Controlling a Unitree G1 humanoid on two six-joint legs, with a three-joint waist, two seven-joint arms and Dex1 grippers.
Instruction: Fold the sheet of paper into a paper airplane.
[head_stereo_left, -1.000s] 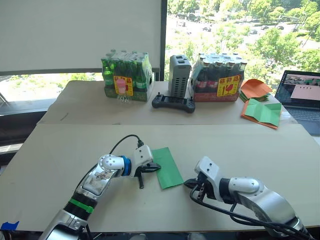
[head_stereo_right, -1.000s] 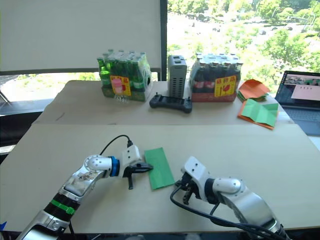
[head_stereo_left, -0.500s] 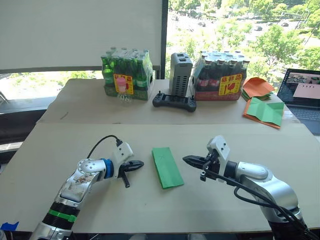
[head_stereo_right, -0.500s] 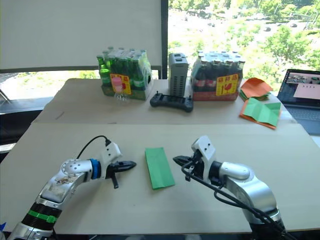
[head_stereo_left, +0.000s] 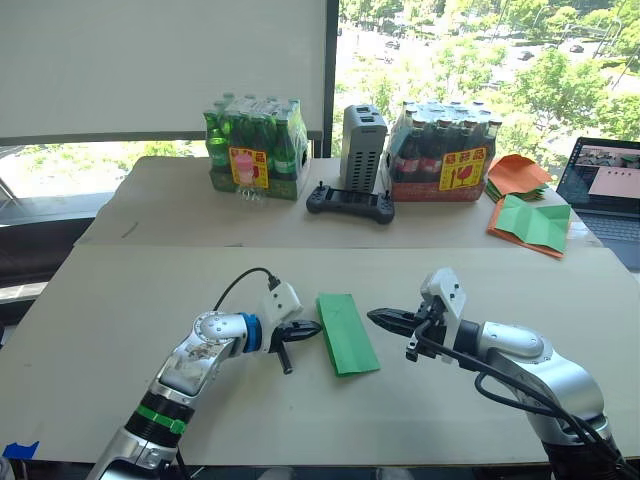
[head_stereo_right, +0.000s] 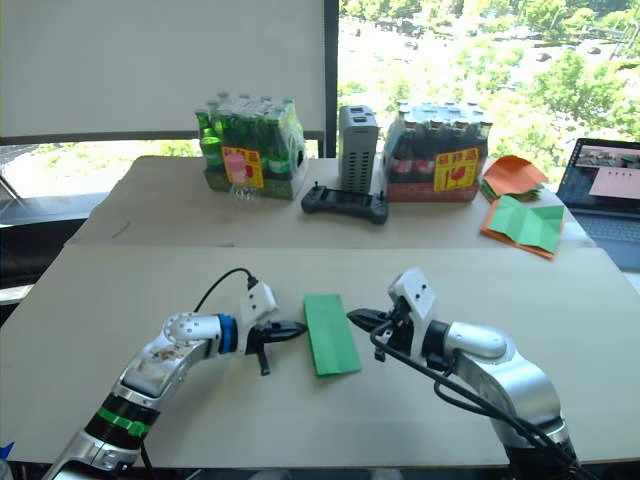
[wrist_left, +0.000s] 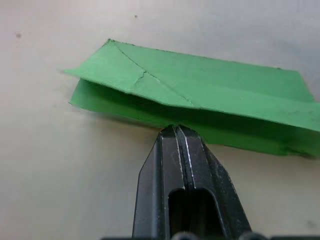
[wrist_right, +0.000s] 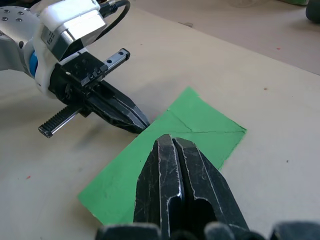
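The sheet of paper (head_stereo_left: 346, 333) lies on the table (head_stereo_left: 120, 300) between my two grippers, folded into a long bright green strip with crease lines. In the left wrist view the sheet of paper (wrist_left: 200, 95) shows two layers, the upper one lifted a little. My left gripper (head_stereo_left: 316, 326) is shut, its tip touching the strip's left long edge. My right gripper (head_stereo_left: 372, 315) is shut too and hovers at the strip's right edge, pointing at the left gripper (wrist_right: 135, 120). No dart-shaped paper airplane is in view.
At the table's far side stand a pack of green bottles (head_stereo_left: 254, 150), a grey box (head_stereo_left: 362, 148) and a pack of dark bottles (head_stereo_left: 445, 153), with a black controller (head_stereo_left: 349, 204) in front. Far right lie orange papers (head_stereo_left: 515, 175), an orange-edged green sheet (head_stereo_left: 530, 222) and a laptop (head_stereo_left: 608, 185).
My left gripper has drawn back from the strip and returned, its tip again at the strip's left edge. The right gripper has risen from the table, beside the strip's right edge.
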